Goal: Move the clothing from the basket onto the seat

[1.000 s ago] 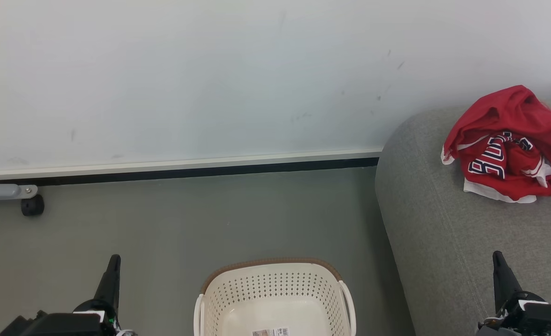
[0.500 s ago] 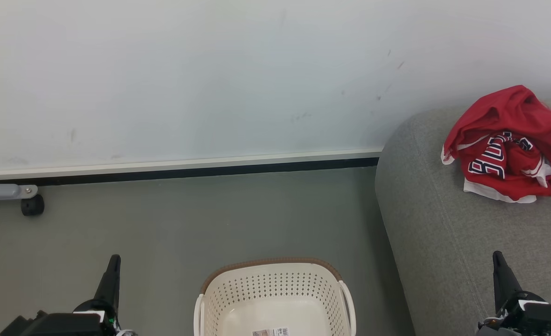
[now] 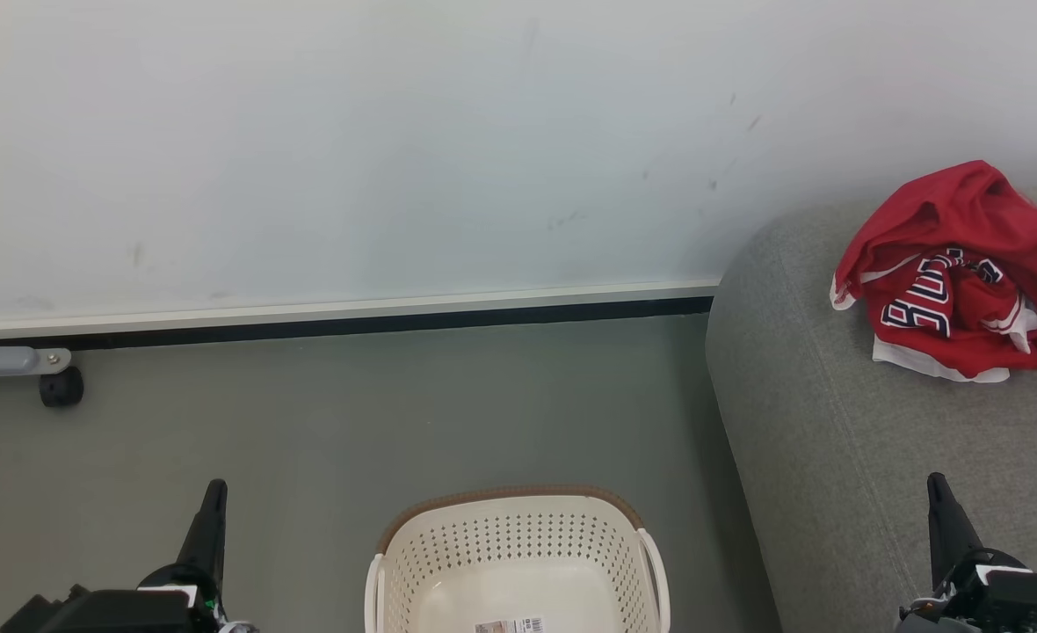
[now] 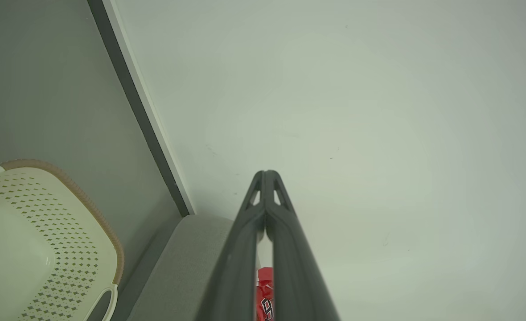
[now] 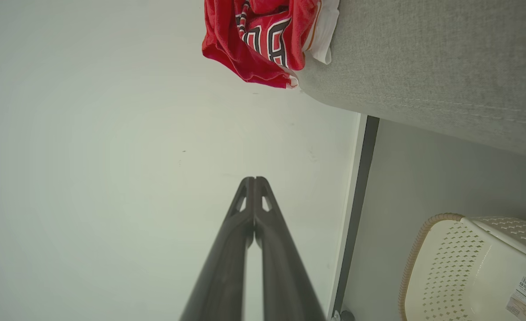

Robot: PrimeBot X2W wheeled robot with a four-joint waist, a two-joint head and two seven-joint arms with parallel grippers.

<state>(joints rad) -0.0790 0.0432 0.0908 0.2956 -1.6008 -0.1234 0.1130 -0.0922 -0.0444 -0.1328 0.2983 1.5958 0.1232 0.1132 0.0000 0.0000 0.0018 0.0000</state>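
The red jersey clothing (image 3: 958, 272) lies crumpled on the grey sofa seat (image 3: 844, 440) at the right, close to the wall; it appears too in the right wrist view (image 5: 263, 40), and a sliver of clothing (image 4: 265, 296) peeks between the fingers in the left wrist view. The cream basket (image 3: 518, 563) stands on the floor at the bottom centre, nothing inside but a barcode sticker (image 3: 510, 625). My left gripper (image 3: 213, 492) is shut at the lower left, holding nothing. My right gripper (image 3: 938, 489) is shut over the sofa's front, also holding nothing.
A pale wall with a white and black skirting (image 3: 334, 318) runs behind the grey floor (image 3: 351, 413). A grey metal leg on a black caster (image 3: 60, 387) stands at the far left by the wall.
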